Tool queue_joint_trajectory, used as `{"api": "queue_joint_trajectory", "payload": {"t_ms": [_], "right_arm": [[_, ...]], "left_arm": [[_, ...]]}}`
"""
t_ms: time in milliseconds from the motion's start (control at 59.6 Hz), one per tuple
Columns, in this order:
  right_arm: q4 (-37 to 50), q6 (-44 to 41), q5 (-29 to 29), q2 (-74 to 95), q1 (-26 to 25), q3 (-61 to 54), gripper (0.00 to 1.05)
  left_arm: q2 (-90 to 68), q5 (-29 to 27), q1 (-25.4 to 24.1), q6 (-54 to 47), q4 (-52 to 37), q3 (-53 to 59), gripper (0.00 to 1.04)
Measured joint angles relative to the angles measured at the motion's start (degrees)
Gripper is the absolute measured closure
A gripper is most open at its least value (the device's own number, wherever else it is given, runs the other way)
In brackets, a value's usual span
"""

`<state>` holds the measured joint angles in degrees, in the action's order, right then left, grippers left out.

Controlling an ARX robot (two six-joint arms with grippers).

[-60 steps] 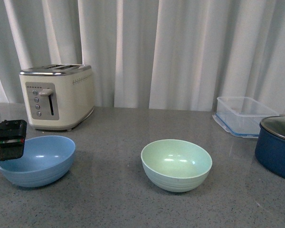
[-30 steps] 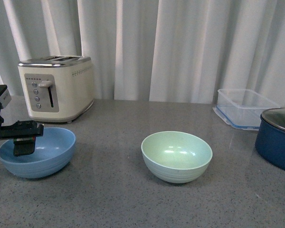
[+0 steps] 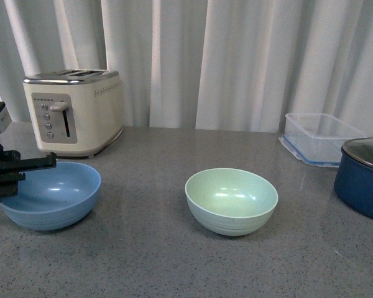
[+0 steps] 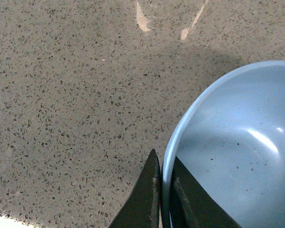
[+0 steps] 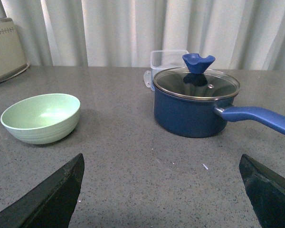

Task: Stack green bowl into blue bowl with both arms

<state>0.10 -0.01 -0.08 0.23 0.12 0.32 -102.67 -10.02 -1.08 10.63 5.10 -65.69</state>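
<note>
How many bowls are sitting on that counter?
2. The blue bowl sits at the left near the toaster, its rim pinched between the left arm's fingers. The green bowl stands free in the middle of the counter. None seems hidden.

- pale mint-green round matte bowl [image 3: 231,200]: faint ribbed rings
- light sky-blue round matte bowl [image 3: 53,194]: tiny dark specks
- grey stone countertop [image 3: 174,261]: dark-flecked
- dark navy round metal pot [image 5: 190,116]
</note>
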Motion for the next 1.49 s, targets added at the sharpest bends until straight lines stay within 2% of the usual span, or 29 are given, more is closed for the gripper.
{"api": "queue_joint_trajectory", "payload": {"t_ms": [201,503,1141,1493], "right_arm": [[0.0,0.0,0.0,0.0,0.0,0.0,0.10],[0.0,0.0,0.0,0.0,0.0,0.0,0.10],[0.0,0.0,0.0,0.0,0.0,0.0,0.10],[0.0,0.0,0.0,0.0,0.0,0.0,0.10]], "left_arm": [[2.3,1.3,0.9,1.1,2.0,-0.3,1.01],[3.8,1.6,5.0,4.3,3.8,-3.7,1.01],[-2.8,0.9,13.5,8.8,5.0,-9.4,1.01],[-3.9,0.1,14.8,9.1,5.0,-9.9,1.01]]}}
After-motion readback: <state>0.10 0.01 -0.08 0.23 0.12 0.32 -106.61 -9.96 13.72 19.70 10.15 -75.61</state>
